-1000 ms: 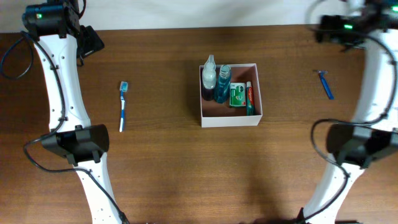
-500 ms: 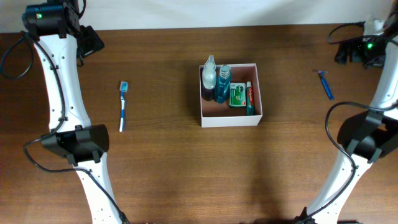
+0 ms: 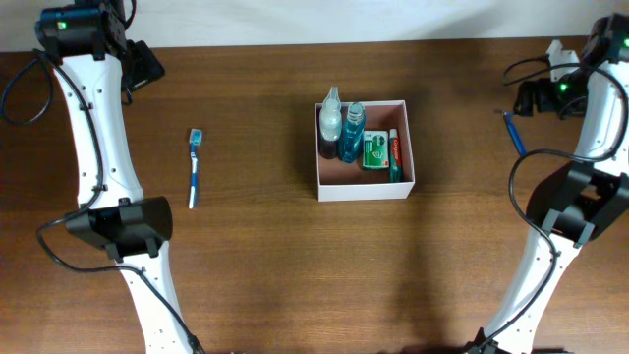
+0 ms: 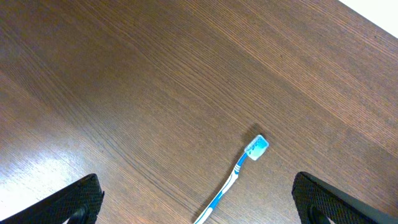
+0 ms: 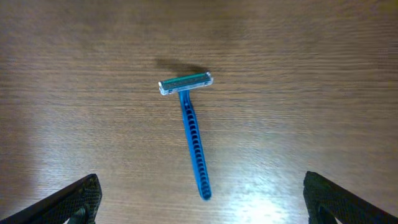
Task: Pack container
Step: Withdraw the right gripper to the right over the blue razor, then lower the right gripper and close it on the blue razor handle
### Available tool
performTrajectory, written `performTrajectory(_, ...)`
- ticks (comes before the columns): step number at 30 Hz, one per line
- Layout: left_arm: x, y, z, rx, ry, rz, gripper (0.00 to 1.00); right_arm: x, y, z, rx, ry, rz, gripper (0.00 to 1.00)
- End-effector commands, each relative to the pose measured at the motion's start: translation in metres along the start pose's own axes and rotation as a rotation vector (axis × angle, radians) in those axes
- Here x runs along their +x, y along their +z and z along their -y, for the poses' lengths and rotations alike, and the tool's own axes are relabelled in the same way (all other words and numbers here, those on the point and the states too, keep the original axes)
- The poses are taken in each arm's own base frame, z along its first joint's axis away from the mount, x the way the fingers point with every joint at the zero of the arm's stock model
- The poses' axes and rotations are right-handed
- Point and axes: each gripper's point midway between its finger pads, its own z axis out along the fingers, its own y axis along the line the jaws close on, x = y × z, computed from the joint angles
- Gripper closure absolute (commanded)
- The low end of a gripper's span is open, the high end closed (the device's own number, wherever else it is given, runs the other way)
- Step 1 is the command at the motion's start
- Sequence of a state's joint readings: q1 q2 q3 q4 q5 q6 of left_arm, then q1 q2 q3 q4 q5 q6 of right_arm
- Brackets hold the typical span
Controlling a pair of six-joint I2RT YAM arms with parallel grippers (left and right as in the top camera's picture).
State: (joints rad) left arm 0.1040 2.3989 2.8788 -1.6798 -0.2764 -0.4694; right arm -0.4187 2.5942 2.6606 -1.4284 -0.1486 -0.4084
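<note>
The container, a white-walled box with a pinkish inside, stands mid-table and holds a clear bottle, a blue bottle, a green packet and a red-and-white tube. A blue toothbrush lies to its left. In the left wrist view the toothbrush runs between the wide-apart fingers of my open left gripper. A blue razor lies at the right. My open right gripper hangs over the razor, head away, handle end between the fingers.
Both arm bases stand at the front edge, well in from the corners, the left one and the right one. The table's far edge runs just behind both wrists. Bare wood lies between the container and each loose item.
My right arm has swung from the far edge toward the razor and now hangs over it. The left arm, the toothbrush and the container have not moved.
</note>
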Motion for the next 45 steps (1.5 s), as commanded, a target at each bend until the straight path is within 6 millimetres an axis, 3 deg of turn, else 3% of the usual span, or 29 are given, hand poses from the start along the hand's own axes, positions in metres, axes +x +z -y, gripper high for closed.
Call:
performTrajectory(1,-0.003,-0.011,-0.002,0.013,-0.019,0.019,0.01,0.005,0.025,-0.011,-0.018,-0.039,-0.05,0.01)
performTrajectory(7,-0.003,-0.011,-0.002,0.013,-0.019,0.019,0.01,0.014,0.039,-0.01,0.002,-0.044,-0.106,0.01)
performTrajectory(14,-0.003,-0.011,-0.002,0.013,-0.02,0.02,0.0,0.04,0.054,-0.002,0.05,-0.042,-0.218,0.0)
performTrajectory(20,-0.003,-0.011,-0.002,0.013,-0.02,0.02,0.01,0.054,0.064,-0.002,0.045,-0.042,-0.266,0.07)
performTrajectory(29,-0.003,-0.011,-0.002,0.013,-0.02,0.02,0.01,0.075,0.079,-0.004,0.068,-0.059,-0.355,0.08)
performTrajectory(45,-0.008,-0.011,0.0,0.02,-0.026,0.04,0.0,0.061,0.087,0.001,0.095,-0.065,-0.296,0.19)
